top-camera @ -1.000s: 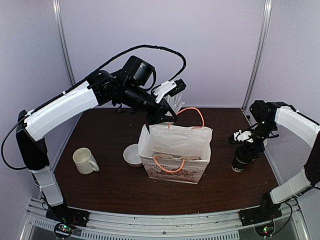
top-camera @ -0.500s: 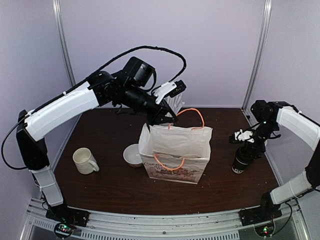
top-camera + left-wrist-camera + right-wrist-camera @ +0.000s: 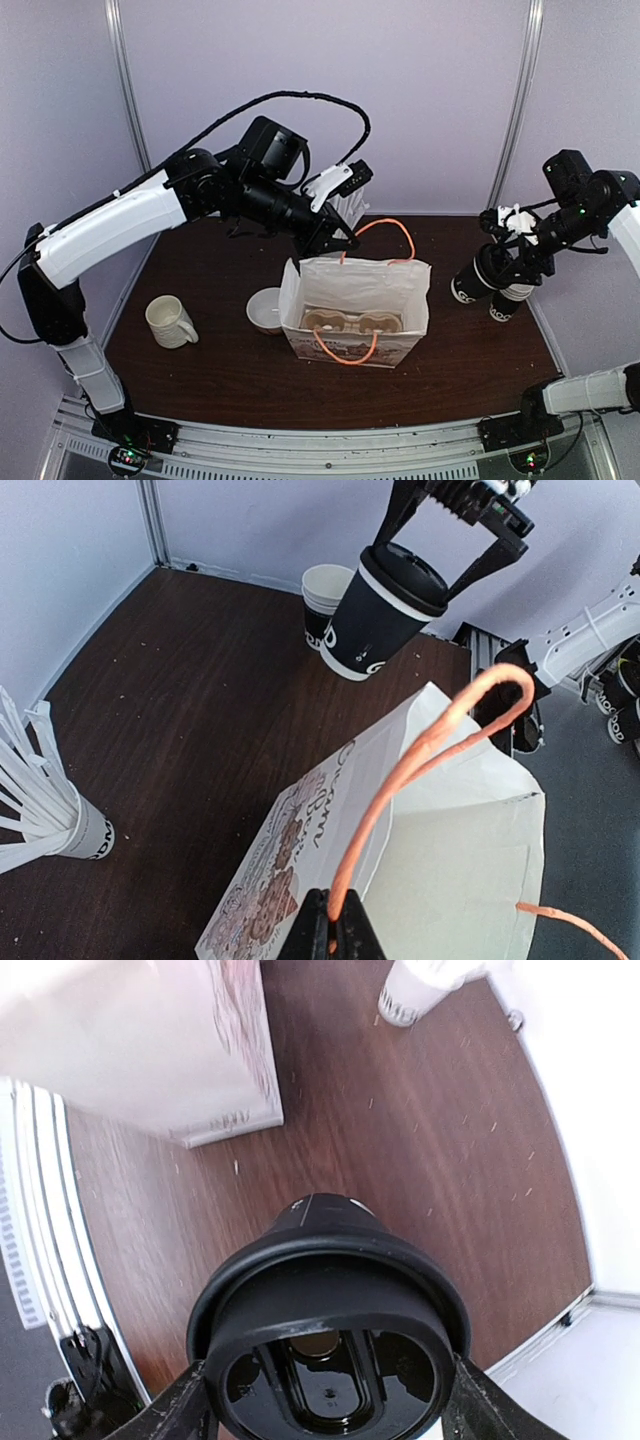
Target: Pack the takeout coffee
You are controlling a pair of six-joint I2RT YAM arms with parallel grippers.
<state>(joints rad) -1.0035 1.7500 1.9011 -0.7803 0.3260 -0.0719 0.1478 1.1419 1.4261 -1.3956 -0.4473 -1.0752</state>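
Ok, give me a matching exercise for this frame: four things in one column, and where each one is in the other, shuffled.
Things:
1. coffee
2. bag handle
3. mug
4. bowl

Places:
A. on the table, right beside the bag
B. pinched in the left claw
C. tilted in the air, in the right claw
D. on the table, far left, apart from the bag

Pairs: 1-C, 2-B, 3-D, 4-A
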